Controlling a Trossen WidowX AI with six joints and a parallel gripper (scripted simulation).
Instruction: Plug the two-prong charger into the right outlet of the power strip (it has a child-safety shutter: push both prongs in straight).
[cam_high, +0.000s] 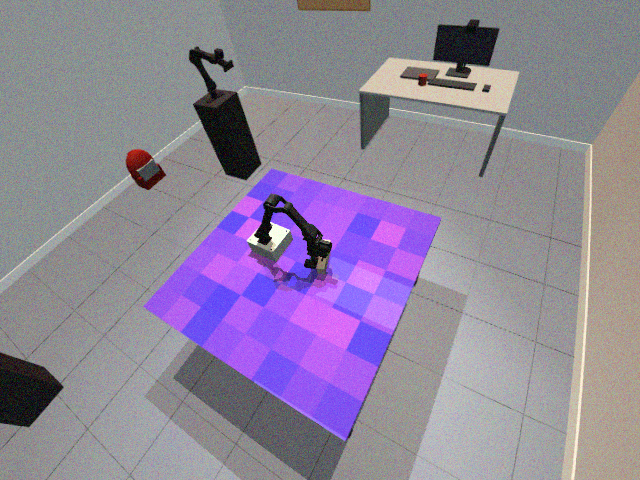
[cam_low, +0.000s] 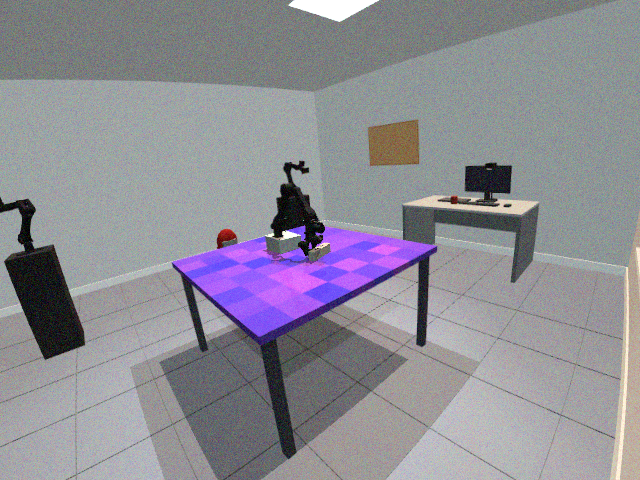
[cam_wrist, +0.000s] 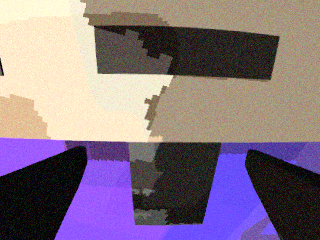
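Observation:
The beige power strip (cam_high: 322, 263) (cam_low: 320, 252) (cam_wrist: 225, 110) stands on the patterned table. Its near top edge crosses the wrist view, with a long dark rectangle on the top. The dark charger (cam_wrist: 187, 185) is against or very close to the strip's near side, at the middle of the wrist view. No prongs show, and how deep they sit cannot be told. My gripper (cam_high: 313, 263) (cam_low: 305, 251) (cam_wrist: 168, 156) is open, with one finger on each side of the charger and a visible gap to both. The outlet openings are hidden.
The arm's white base box (cam_high: 269, 241) (cam_low: 282, 242) stands on the purple and blue table (cam_high: 258, 320) (cam_low: 289, 304), behind the strip. A desk (cam_high: 439, 95) (cam_low: 470, 206) with a monitor stands farther off. Other arms on dark pedestals stand away from the table.

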